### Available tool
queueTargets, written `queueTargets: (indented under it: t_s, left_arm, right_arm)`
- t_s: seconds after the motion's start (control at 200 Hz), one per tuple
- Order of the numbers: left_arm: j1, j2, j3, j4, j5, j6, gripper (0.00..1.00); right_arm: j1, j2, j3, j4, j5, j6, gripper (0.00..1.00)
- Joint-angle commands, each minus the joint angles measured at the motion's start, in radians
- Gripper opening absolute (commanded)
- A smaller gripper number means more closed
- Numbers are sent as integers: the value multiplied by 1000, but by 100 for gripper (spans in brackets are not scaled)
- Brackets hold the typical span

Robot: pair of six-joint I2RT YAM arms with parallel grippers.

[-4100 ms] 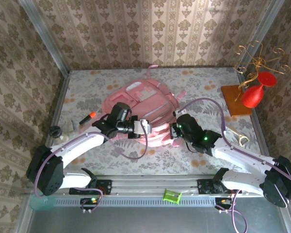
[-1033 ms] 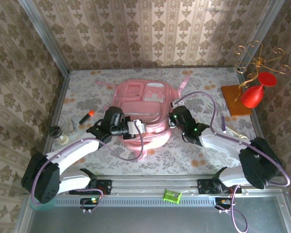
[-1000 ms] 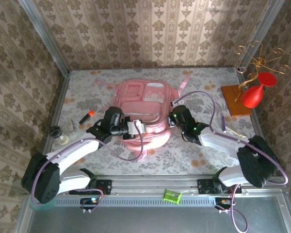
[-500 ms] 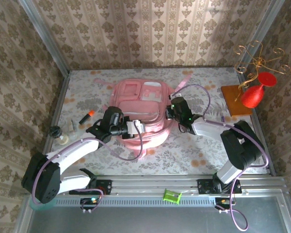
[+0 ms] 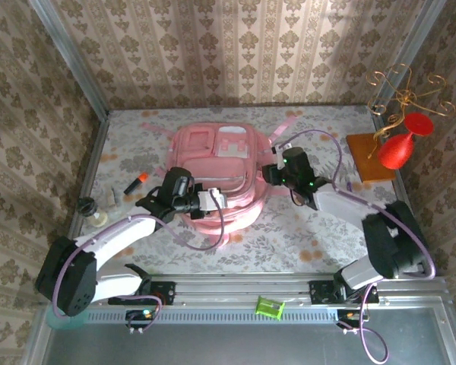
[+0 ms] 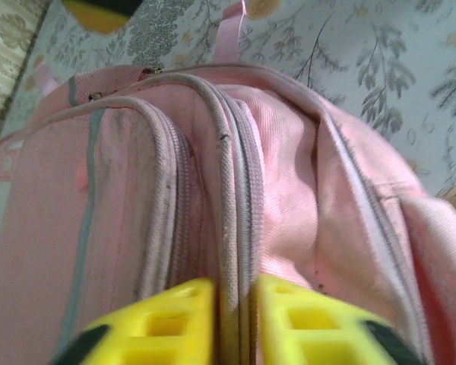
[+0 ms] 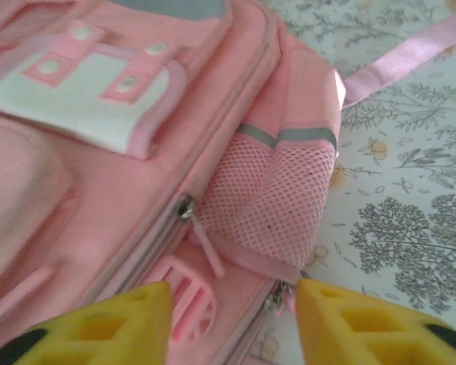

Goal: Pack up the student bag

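Toward the far edge of the table (image 5: 319,228), about midway between its left and right edges, I see the pink backpack (image 5: 213,144) lying flat with its front pockets facing up and its straps trailing toward the far edge.

My left gripper (image 5: 216,199) sits over the near part of the backpack. On its wrist camera the left gripper (image 6: 235,283) has its two yellow fingers (image 6: 167,323) close together, with a raised zip seam (image 6: 229,190) running into the narrow gap and filling it. I cannot tell whether they pinch the seam or only flank it.

My right gripper (image 5: 270,173) is at the backpack's right side. Its wrist camera shows the right gripper (image 7: 232,289) released, the fingers (image 7: 99,327) partly open and grasping nothing. A zip pull (image 7: 201,239) and the lower edge of the mesh side pocket (image 7: 277,205) lie just ahead of the gap.

An orange marker (image 5: 137,182) lies near the left edge, well apart from the backpack. A red vase (image 5: 399,148) stands near the far right corner.
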Motion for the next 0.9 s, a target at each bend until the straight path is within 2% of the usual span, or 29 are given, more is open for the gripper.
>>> queueTargets:
  t_s: [0.0,0.045,0.095,0.15,0.19,0.275,0.31,0.355,0.41,0.465,0.55,0.715,0.895]
  left_arm:
    - [32,-66,-20,-17,136,-60,42]
    - [39,-97,-37,13,171,-98,52]
    - [47,-126,-58,73,186,-176,73]
    - [59,-157,-75,153,173,-296,83]
    - [72,-168,-86,227,110,-416,86]
    - [127,-160,-76,301,-139,-722,89]
    - [154,-142,-52,270,-238,-848,89]
    - [234,-106,-5,186,-346,-1009,87]
    - [301,-47,46,84,-361,-1149,85]
    - [338,9,76,50,-322,-1210,84]
    - [345,80,114,42,-280,-1239,83]
    - [343,270,241,-16,-133,-1243,79]
    - [340,393,313,-5,-52,-1227,71]
  right_arm:
    - [4,-78,-23,-47,-155,-67,51]
    - [4,-89,-29,-20,-186,-70,54]
    - [4,-76,-27,16,-222,-75,56]
    - [6,-32,4,44,-261,-55,59]
    - [6,4,39,49,-281,-28,62]
    - [5,95,124,42,-265,72,64]
    - [4,131,155,38,-286,103,64]
    - [7,173,177,39,-299,152,66]
    - [9,211,190,46,-319,207,66]
    - [11,233,190,54,-334,248,65]
    - [23,235,172,73,-359,292,65]
    - [73,224,143,39,-365,350,64]
    - [148,162,78,99,-382,395,63]
